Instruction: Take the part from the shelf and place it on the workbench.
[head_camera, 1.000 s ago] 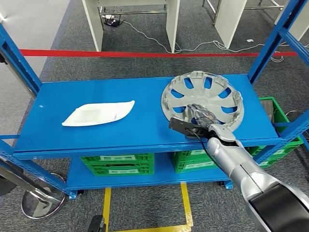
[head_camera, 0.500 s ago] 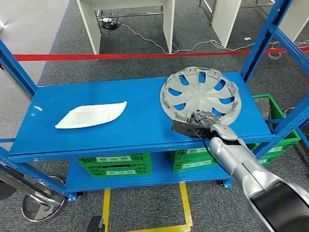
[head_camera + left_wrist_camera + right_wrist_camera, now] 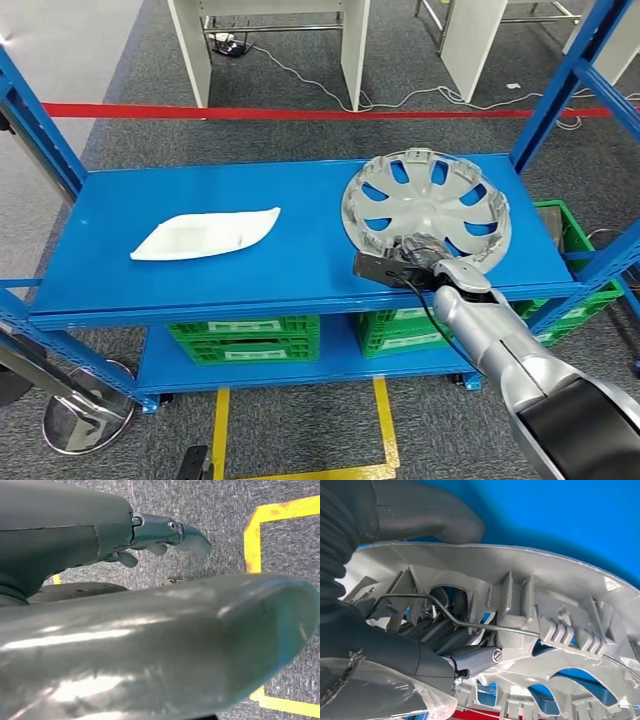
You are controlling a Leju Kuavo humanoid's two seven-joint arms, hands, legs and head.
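Note:
A silver wheel cover (image 3: 426,205) lies on the right end of the blue shelf's top board (image 3: 302,260), its near rim a little raised. My right hand (image 3: 419,255) grips that near rim. In the right wrist view the thumb (image 3: 429,515) presses the cover's outer face while the dark fingers (image 3: 444,640) reach in behind the ribbed rim (image 3: 546,580). A flat white plastic part (image 3: 204,233) rests on the left half of the board. My left hand (image 3: 158,530) hangs over the carpet floor, fingers apart, holding nothing.
Green crates (image 3: 241,340) (image 3: 396,330) sit on the lower board, another (image 3: 581,250) stands by the right end. Blue uprights (image 3: 562,80) frame the shelf. A red line (image 3: 302,112) and white table legs (image 3: 355,50) lie beyond; yellow floor tape (image 3: 385,420) is near me.
My right hand has drawn back from the cover's middle to its near rim and taken hold there. The near rim has risen slightly. The camera swayed a little.

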